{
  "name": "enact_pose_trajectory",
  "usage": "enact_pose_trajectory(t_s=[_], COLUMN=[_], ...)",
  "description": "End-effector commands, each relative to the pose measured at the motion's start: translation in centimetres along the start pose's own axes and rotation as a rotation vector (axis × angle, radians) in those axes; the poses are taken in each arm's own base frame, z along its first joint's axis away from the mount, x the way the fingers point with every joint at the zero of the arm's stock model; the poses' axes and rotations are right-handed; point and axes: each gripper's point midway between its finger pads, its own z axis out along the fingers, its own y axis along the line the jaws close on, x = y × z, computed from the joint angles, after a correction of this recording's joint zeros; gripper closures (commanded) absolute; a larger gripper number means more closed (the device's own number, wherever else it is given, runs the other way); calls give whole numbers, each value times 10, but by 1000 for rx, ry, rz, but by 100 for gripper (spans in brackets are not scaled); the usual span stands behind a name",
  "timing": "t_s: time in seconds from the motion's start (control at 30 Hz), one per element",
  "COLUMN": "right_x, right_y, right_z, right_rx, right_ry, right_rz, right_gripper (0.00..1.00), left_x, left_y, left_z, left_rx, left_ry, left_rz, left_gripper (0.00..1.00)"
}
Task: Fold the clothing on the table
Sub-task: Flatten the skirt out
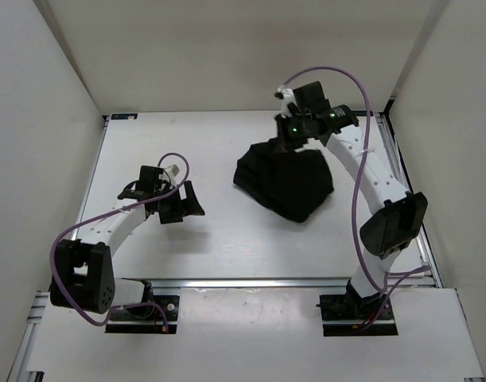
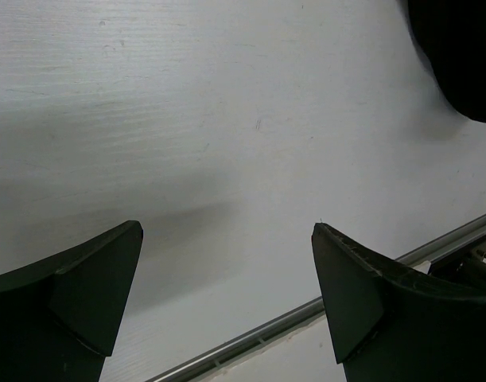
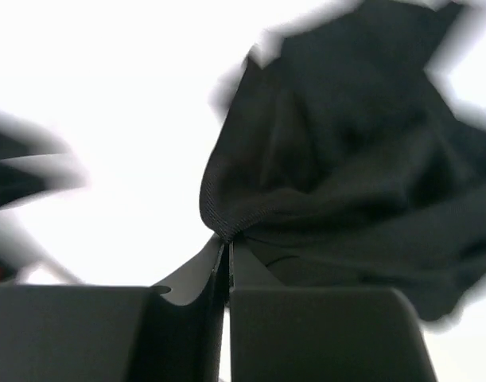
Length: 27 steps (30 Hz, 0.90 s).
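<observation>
The clothing [image 1: 286, 179] is a crumpled black ribbed garment on the white table [image 1: 219, 239], right of centre. Its far edge is drawn up toward my right gripper [image 1: 289, 137], which hangs over it. In the right wrist view that gripper [image 3: 227, 240] is shut on a ribbed hem of the clothing [image 3: 346, 167], and the rest of the cloth hangs below. My left gripper [image 1: 181, 203] sits left of the garment, apart from it. In the left wrist view it [image 2: 227, 231] is open over bare table, and a corner of the clothing [image 2: 461, 48] shows at top right.
An aluminium rail [image 1: 250, 281] runs along the table's near edge, also seen as the rail [image 2: 306, 314] in the left wrist view. White walls enclose the table on the left, back and right. Purple cables loop from both arms.
</observation>
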Motion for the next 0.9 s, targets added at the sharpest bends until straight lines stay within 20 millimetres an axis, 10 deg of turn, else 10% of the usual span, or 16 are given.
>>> enact_pose_trajectory(t_s=[0.0,0.07,0.2,0.37,0.5,0.67,0.87], right_x=[-48,-59,-68,-24,12,61,35], right_y=[133,160,137,41,9,-50,-38], right_z=[-62,-87,-103,-40,11,67,29], right_rx=[-538,-643,-578,-276,-147,115,245], right_ry=[-221,-299,-356,-199,-51,160,36], right_rz=[-241,-285,-228,33,116,221,89], right_gripper=[100,100,100,100,100,54,40], left_x=[-2,2,3,10,11,8,9], left_y=[-4,-1,-1,0,-2,-2,-1], left_z=[-5,-5,-5,-3,-3,-8,-10], left_rx=[29,28,28,40,52,50,59], left_ry=[-26,-21,-24,-16,-11,-27,-34], left_rz=[5,-1,2,-11,-14,-11,-29], left_gripper=[1,1,1,2,1,1,2])
